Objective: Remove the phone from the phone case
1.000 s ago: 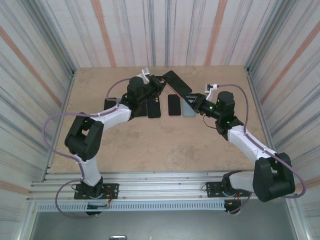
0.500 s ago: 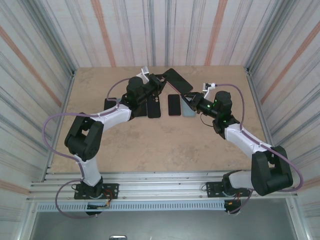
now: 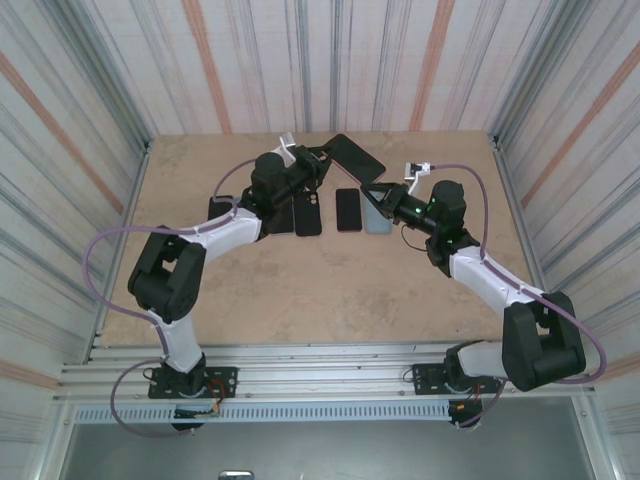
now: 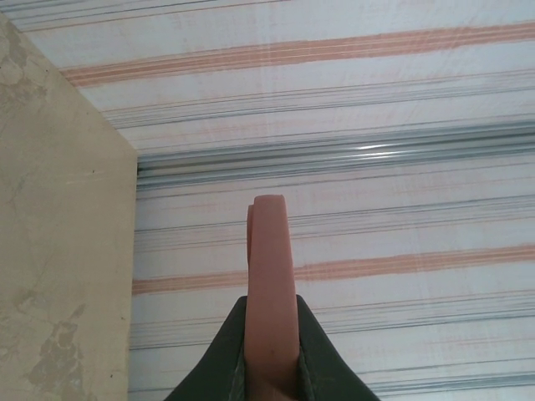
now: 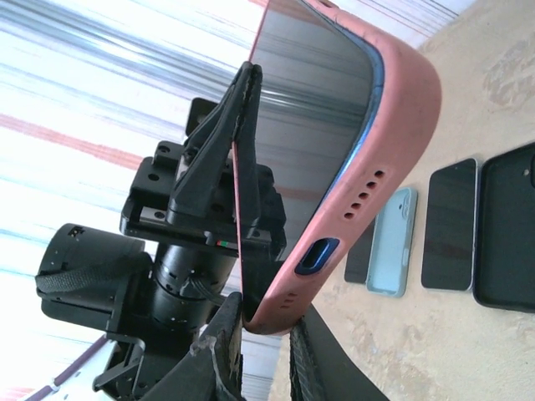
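Above the table's (image 3: 300, 290) far edge, the right gripper (image 5: 266, 327) is closing on the phone case (image 5: 401, 100) the left gripper (image 4: 272, 351) clamps, so freeing the phone (image 5: 309, 109) can begin.

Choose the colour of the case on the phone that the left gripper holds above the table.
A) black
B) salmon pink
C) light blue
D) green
B: the case around the phone in the left gripper is salmon pink in both wrist views.
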`<state>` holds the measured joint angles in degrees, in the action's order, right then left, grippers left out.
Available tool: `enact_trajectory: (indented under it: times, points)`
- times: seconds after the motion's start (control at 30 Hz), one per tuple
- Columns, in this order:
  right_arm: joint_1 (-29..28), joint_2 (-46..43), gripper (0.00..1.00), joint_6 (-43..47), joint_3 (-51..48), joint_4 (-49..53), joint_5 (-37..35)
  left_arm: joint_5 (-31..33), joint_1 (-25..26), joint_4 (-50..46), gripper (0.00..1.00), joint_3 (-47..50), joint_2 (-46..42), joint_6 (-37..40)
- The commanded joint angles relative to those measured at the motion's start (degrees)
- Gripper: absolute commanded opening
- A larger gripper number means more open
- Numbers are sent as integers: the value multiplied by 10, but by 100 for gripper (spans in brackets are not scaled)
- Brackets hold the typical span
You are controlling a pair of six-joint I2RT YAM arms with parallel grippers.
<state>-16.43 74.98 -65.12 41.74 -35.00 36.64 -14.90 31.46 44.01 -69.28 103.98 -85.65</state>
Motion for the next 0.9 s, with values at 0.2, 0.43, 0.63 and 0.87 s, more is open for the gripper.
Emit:
enact_trajectory:
  times: [0.2, 0.43, 0.63, 0.87]
  points:
    - [16, 12, 11, 93, 38, 33, 13, -39, 11, 62, 1, -12, -68, -36]
    - [27, 25, 11, 147, 44, 71, 12, -58, 13, 79, 0, -25, -73, -70]
    - [27, 40, 10, 184, 51, 85, 17, -74, 15, 95, 0, -41, -65, -105]
    - [31, 49, 10, 236, 65, 140, 10, -80, 18, 90, 0, -51, -70, -107]
